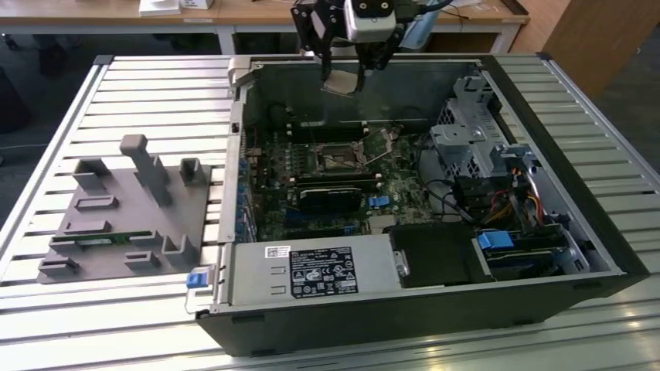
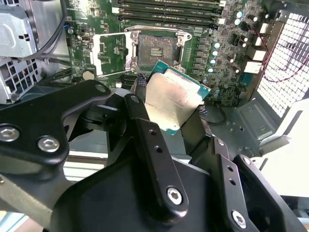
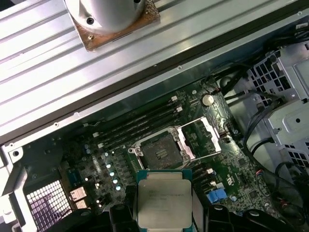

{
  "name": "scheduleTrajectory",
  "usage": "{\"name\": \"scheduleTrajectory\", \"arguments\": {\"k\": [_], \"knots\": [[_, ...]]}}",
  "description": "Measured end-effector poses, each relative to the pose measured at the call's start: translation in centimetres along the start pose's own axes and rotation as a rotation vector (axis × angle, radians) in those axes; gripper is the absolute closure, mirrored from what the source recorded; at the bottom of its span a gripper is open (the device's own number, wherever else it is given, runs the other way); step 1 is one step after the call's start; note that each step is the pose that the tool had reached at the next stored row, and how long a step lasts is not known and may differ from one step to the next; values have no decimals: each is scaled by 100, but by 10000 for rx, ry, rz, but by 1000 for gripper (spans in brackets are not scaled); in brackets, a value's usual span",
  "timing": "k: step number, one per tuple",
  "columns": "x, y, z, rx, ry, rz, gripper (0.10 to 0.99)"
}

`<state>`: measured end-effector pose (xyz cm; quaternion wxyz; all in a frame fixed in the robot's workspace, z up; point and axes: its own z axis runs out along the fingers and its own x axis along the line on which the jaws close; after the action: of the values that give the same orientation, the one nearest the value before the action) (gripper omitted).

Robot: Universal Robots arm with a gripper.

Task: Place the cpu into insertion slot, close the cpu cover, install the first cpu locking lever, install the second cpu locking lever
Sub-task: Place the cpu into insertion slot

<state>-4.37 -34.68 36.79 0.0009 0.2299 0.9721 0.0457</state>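
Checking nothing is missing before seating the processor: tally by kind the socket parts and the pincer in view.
1 chip, gripped by the pincer
1 socket, empty
1 cover plate, swung open beside the socket
1 pincer
Total: 4

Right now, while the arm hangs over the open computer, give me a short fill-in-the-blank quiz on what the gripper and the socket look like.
1. The gripper is shut on the ____.
2. The insertion slot is ____, with no chip in it.
3. The cpu cover is flipped ____ beside the slot.
Missing words: cpu; empty; open.
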Motion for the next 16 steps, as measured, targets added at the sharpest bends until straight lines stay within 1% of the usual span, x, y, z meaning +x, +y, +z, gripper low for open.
{"name": "scheduleTrajectory", "arguments": {"k": [16], "knots": [[1,-1,4,-15,-69,770,549]]}}
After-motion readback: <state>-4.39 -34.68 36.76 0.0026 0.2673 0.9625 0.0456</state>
